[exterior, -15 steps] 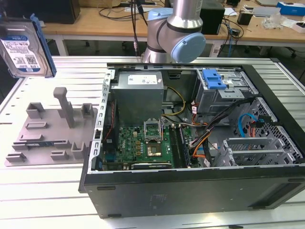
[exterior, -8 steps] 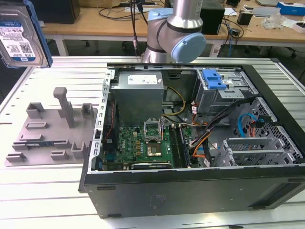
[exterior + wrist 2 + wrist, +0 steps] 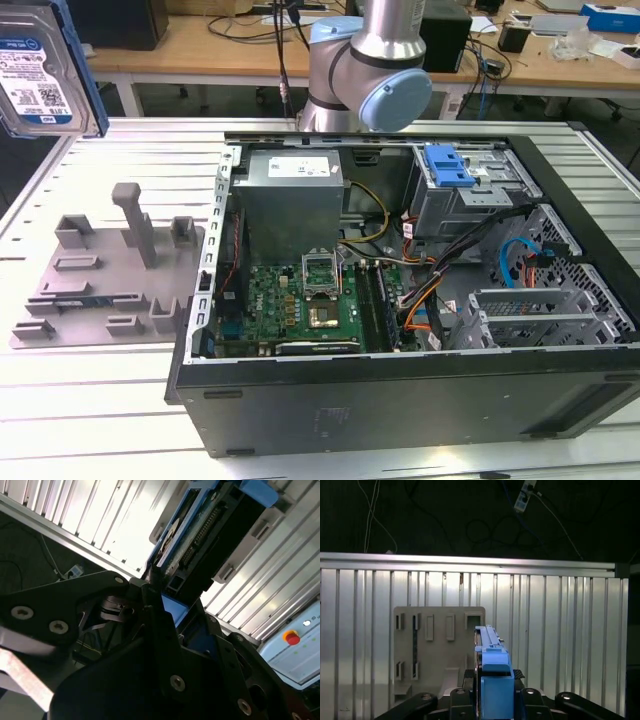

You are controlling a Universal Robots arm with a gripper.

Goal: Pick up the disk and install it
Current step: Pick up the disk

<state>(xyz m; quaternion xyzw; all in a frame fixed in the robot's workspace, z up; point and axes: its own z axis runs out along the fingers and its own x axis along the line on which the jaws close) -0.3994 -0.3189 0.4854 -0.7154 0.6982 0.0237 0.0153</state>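
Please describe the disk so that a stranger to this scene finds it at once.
Find the open computer case on the table, then look past the grey fixture plate at the exterior view's left. The disk hangs in the air there: a labelled silver slab in a blue frame, unlike the blue latch panel inside the case.

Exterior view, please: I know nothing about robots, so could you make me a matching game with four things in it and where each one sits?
Things:
1. disk
2. grey rack
3. power supply
4. blue latch

Places:
A. flat on the table, beside the case
B. in the case, next to the green board
C. up in the air, at the exterior view's left
D. in the case, on the drive bay

Pairs: 1-C, 2-A, 3-B, 4-D.
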